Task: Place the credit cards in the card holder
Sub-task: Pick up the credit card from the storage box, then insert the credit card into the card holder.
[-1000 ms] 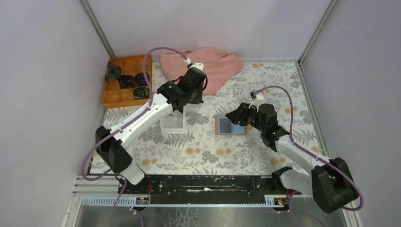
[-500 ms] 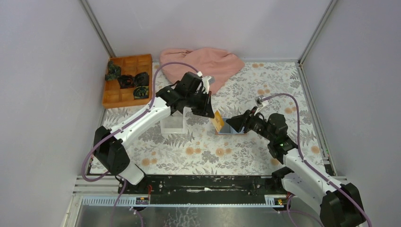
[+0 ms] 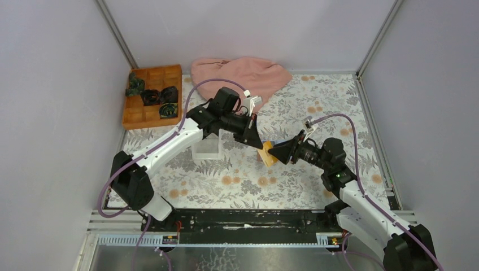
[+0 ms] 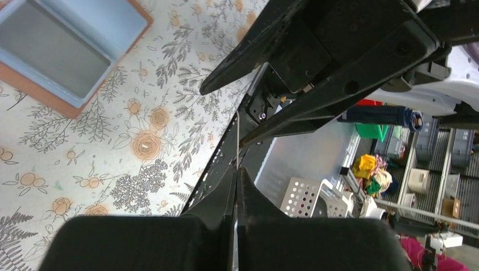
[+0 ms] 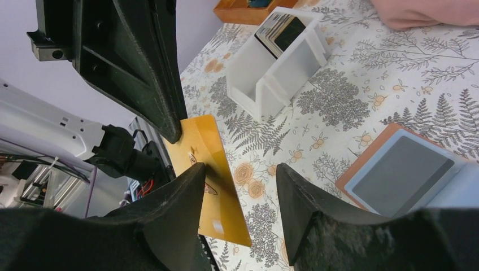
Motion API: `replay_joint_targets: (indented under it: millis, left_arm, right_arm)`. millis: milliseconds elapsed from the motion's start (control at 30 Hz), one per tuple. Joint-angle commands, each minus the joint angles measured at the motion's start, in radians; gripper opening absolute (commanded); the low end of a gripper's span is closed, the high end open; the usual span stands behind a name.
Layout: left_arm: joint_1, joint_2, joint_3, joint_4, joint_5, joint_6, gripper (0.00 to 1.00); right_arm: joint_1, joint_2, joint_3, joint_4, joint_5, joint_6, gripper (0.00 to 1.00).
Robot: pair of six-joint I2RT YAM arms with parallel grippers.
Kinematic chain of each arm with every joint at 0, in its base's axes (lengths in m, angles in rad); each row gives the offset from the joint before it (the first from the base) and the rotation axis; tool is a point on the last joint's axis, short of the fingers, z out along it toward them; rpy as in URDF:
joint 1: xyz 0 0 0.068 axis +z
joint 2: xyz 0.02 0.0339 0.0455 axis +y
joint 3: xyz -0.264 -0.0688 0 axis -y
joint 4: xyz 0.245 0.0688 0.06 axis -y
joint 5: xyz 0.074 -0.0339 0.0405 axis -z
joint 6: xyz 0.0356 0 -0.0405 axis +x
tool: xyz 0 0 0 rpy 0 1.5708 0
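My left gripper [image 3: 257, 141] is shut on a thin gold card [image 3: 266, 153] and holds it in the air over the middle of the table. In the left wrist view the card [image 4: 236, 135] shows edge-on between the closed fingers of the left gripper [image 4: 237, 169]. My right gripper [image 3: 275, 151] is open, and in the right wrist view the gold card [image 5: 212, 175] stands between its jaws [image 5: 242, 169], close against the left finger. The card holder [image 5: 401, 175] lies open on the table, reddish-brown outside and blue-grey inside; it also shows in the left wrist view [image 4: 62, 51].
A white stand [image 3: 206, 148] holding more cards [image 5: 279, 31] sits left of the grippers. An orange compartment box [image 3: 151, 96] with dark items is at the back left. A pink cloth [image 3: 243, 76] lies at the back. The table has a floral cover.
My left gripper left the white stand and carried the gold card right and forward. My right gripper rose a little and now has its open jaws around the card.
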Motion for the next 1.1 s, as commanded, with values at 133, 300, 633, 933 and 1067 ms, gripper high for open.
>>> replay_joint_targets:
  millis: [133,300,633,933,1067]
  left_arm:
    - [0.026,-0.012,-0.007,0.056,0.124,0.057,0.0]
    - [0.044,-0.006,-0.012,0.092,0.173,0.051,0.0]
    - [0.064,0.003,-0.027,0.12,0.239,0.061,0.0]
    - [0.108,0.02,-0.049,0.127,0.088,0.002,0.33]
    - [0.125,0.035,-0.056,0.176,-0.03,-0.071,0.37]
  right_arm:
    - [0.006,0.005,-0.019,0.079,-0.089,0.052,0.56]
    - [0.006,0.028,-0.049,0.165,-0.133,0.108,0.52]
    - [0.004,0.058,-0.098,0.384,-0.171,0.234,0.26]
    - [0.003,0.037,-0.106,0.367,-0.139,0.239,0.0]
    - [0.003,0.013,-0.093,0.268,-0.088,0.188,0.0]
